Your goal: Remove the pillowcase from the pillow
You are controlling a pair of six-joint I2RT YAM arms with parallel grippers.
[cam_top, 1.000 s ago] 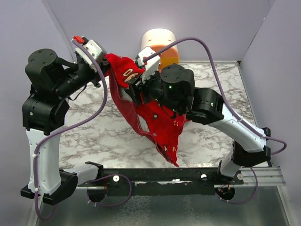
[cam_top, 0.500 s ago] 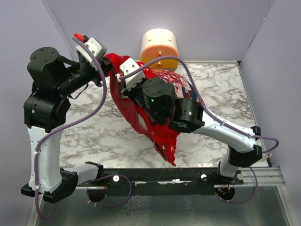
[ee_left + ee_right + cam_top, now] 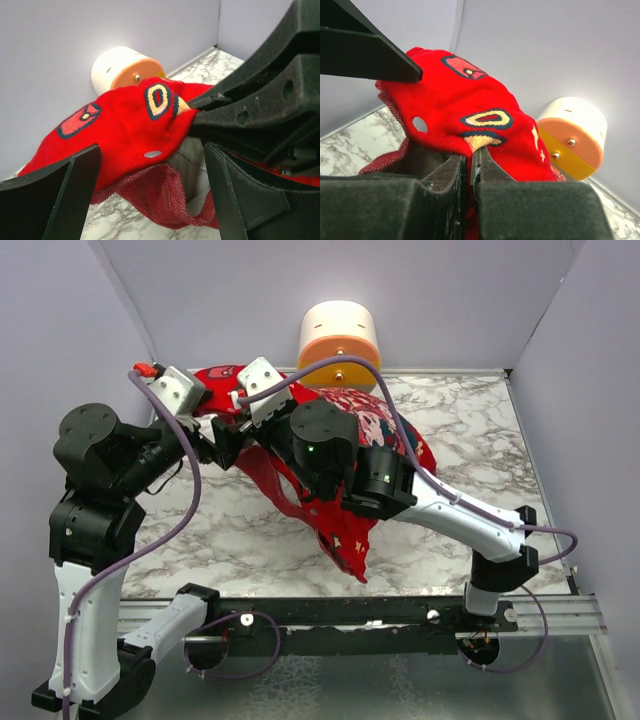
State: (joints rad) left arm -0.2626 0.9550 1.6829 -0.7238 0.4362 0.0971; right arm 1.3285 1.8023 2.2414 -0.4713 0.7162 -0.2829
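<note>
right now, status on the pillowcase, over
Left gripper open around pillowcase edge. Right gripper shut on it. Cylinder behind, not in the way.

The pillowcase (image 3: 125,115) is red cloth, matt and faintly fuzzy on its printed outer face. Its turned-out inner face looks coarser and more openly woven. 1 small snap (image 3: 152,154) on it has a dull, silvery metal look. The fingers (image 3: 60,200) of the left gripper (image 3: 151,149) and of the right gripper (image 3: 469,159) are black, matt, finely grained plastic. The table (image 3: 470,430) has a smooth, marble-patterned top. The cylinder (image 3: 340,340) looks like smooth matt plastic, with 2 shiny screws (image 3: 571,142).
</note>
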